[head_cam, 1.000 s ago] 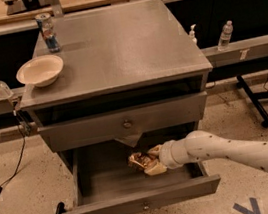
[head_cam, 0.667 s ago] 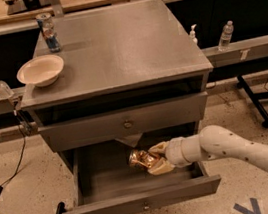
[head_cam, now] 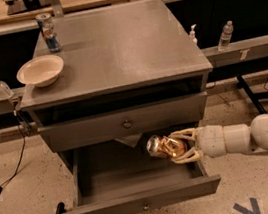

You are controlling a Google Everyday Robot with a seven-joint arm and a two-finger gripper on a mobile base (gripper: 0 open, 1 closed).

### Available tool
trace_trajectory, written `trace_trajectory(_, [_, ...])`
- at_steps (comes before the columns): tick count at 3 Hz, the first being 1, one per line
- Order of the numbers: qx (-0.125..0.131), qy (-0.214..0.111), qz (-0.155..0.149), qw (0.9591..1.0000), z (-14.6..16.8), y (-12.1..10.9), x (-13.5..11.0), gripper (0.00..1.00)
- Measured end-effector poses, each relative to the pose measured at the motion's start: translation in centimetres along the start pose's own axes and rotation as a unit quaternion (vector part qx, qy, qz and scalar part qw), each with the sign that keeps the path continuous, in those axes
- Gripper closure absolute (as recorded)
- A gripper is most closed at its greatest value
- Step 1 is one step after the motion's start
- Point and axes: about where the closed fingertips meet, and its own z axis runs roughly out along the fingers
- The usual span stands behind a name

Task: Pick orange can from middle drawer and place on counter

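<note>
The claw [head_cam: 175, 148] reaches in from the right and hugs the orange can [head_cam: 160, 146], with one finger above it and one below. The can lies on its side with its silver end pointing left, over the open middle drawer [head_cam: 139, 203]. The bench [head_cam: 115, 51] is high above it, so I think the can must first come out toward the front and then go up.
</note>
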Motion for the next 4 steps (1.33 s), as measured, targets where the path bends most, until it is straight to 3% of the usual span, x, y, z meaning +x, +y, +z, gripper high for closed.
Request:
trace_trajectory(1, [-0.024,-0.012,-0.052,0.9983,-2.6,2.4,-1.9,1.00])
trace_trajectory(2, [-0.027,-0.013,-0.053,0.9982,-2.5,2.6,-1.9,1.00])
trace_trajectory(3, [-0.044,-0.015,-0.081,0.9956,-2.4,0.2,-4.0,1.00])
trace_trajectory(4, [-0.102,-0.013,-0.132,0.9859,-4.0,-2.5,-8.5,1.00])
